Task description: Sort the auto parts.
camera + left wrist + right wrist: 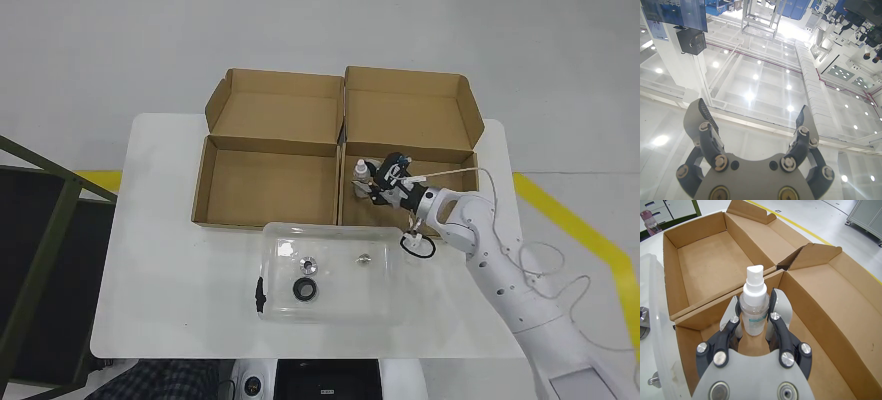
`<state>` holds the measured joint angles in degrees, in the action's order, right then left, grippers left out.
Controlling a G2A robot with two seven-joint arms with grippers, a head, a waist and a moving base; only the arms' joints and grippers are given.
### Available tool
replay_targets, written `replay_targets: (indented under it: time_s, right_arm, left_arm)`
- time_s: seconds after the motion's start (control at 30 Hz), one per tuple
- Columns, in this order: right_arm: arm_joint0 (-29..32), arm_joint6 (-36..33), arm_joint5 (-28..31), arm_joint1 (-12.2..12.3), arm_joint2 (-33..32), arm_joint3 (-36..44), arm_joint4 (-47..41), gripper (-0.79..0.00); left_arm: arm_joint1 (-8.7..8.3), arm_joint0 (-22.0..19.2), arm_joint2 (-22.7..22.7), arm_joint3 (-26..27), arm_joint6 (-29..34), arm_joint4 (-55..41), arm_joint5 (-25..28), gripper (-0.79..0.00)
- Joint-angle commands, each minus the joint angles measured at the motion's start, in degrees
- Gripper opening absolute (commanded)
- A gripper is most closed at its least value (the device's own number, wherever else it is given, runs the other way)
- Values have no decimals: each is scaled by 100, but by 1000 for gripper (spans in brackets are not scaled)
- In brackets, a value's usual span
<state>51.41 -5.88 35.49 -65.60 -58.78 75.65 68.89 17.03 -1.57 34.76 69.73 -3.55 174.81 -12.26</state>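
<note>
Bottle (755,291) in right claw (755,302) sits just beside box wall (715,312).

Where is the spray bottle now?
Top view: spray bottle in the right gripper, above the right cardboard box near the left box.

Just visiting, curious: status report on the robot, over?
Right gripper shut on spray bottle, above the right cardboard box. Left gripper open, empty, aimed at ceiling. Nothing blocking.
</note>
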Motion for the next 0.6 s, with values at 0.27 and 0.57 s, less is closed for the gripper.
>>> replay_targets:
  time_s: [0.27, 0.57]
  right_arm:
    - [46, 21, 72, -9, -10, -66, 70, -416]
    - [273, 15, 195, 70, -299, 282, 94, 0]
  left_arm:
    - [0, 0, 0, 0, 0, 0, 0, 0]
    - [0, 0, 0, 0, 0, 0, 0, 0]
